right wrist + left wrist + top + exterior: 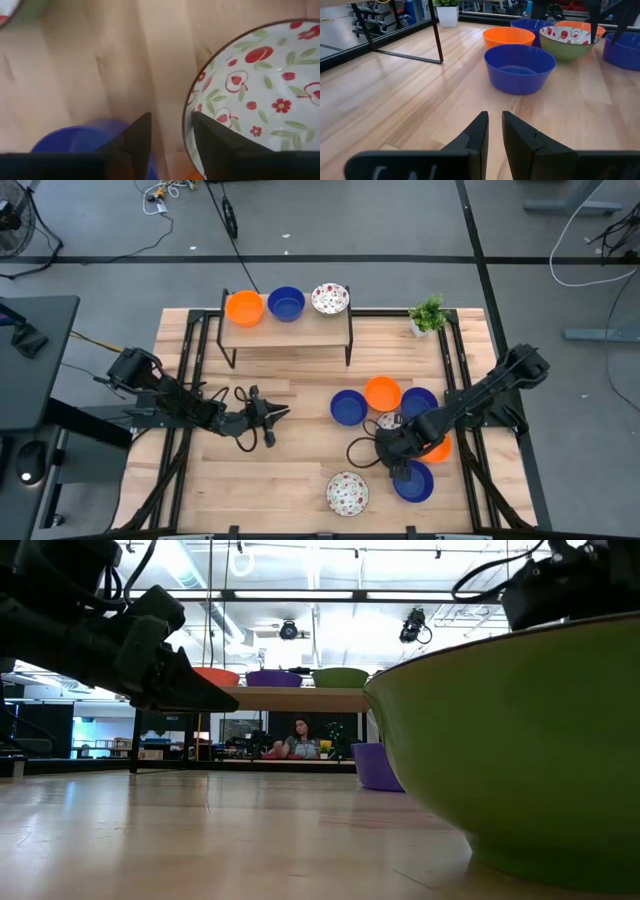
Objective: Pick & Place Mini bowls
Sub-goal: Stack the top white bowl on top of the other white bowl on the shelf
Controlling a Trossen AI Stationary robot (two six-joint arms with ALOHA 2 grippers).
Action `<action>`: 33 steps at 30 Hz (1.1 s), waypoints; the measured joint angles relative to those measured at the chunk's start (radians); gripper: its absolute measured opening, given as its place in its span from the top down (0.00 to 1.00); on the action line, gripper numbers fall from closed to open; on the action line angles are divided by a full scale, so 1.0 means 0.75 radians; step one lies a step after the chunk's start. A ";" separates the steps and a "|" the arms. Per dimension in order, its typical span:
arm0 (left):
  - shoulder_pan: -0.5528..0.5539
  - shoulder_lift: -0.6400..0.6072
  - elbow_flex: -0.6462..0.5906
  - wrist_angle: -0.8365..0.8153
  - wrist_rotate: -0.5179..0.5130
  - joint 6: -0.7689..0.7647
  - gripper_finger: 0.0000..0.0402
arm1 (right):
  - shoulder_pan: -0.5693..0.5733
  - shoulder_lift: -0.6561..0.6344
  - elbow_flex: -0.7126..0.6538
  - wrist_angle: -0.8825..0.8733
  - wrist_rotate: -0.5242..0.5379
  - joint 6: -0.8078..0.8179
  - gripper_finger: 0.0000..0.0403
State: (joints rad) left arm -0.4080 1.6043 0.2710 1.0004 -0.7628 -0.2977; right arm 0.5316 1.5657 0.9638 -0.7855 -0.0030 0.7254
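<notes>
1. High view: a wooden table [250, 480] on grey floor. A small shelf [288, 330] carries three mini bowls, orange [244, 307], blue [286, 303] and patterned [330, 298]. Right of the shelf is a potted plant [428, 314]. Below it, a bowl cluster [385, 405].
2. Low view: a person [299, 740] sits beyond the shelf.
3. Left wrist view: the left gripper [494, 131] hovers nearly closed, holding nothing.
4. Right wrist view: the right gripper [172, 137] straddles a patterned bowl's rim [189, 107], slightly parted.

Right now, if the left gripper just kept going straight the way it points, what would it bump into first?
Probably the dark blue bowl. The left gripper, nearly shut and empty, points across bare wood straight at it; the orange bowl sits farther back.
</notes>
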 joint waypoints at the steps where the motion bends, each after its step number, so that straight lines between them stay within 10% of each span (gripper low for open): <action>1: 0.000 0.000 0.000 0.001 0.000 -0.002 0.86 | 0.004 0.007 0.000 -0.002 0.015 0.001 0.66; 18: 0.000 0.000 0.000 0.029 0.001 -0.006 0.86 | 0.021 0.012 0.083 -0.052 0.067 -0.078 0.96; 33: -0.001 -0.001 0.000 0.049 0.118 -0.040 0.86 | -0.360 0.004 0.677 -0.123 0.257 -1.054 0.99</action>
State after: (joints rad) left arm -0.4088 1.6039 0.2710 1.0368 -0.6743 -0.3280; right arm 0.2617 1.5684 1.4715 -0.8779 0.1898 -0.0650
